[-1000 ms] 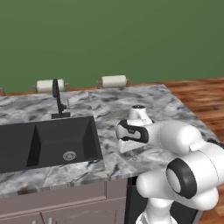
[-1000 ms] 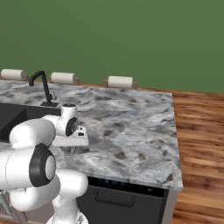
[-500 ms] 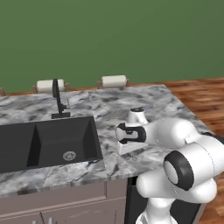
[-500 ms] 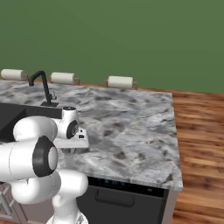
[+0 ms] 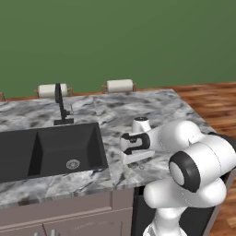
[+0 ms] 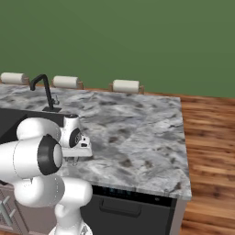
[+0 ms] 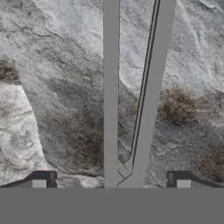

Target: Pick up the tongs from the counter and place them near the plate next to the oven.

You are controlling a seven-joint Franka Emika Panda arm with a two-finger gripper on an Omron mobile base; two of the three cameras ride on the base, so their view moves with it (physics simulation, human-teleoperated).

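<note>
The grey metal tongs point(image 7: 131, 100) lie flat on the marbled counter point(image 7: 52, 78), their two narrow arms spreading away from the joined end at the bottom of the hand view. My gripper point(image 7: 111, 179) is open, one dark fingertip point(image 7: 43, 178) on each side of that joined end, well apart from it. From the base views the hand point(image 5: 134, 144) hangs low over the counter point(image 5: 152, 106) just right of the sink, and covers the tongs. From the right base view the gripper point(image 6: 75, 158) points down at the stone. The plate and the oven are out of view.
A black double sink point(image 5: 50, 147) with a black faucet point(image 5: 60, 103) lies left of the hand. Padded stool backs stand along the counter's far edge. A dark appliance front point(image 6: 128, 204) sits under the counter's near edge; wooden floor point(image 6: 211, 151) is to the right.
The hand has sunk a little toward the counter and the elbow has moved up in the base views. The counter and sink have not shifted.
</note>
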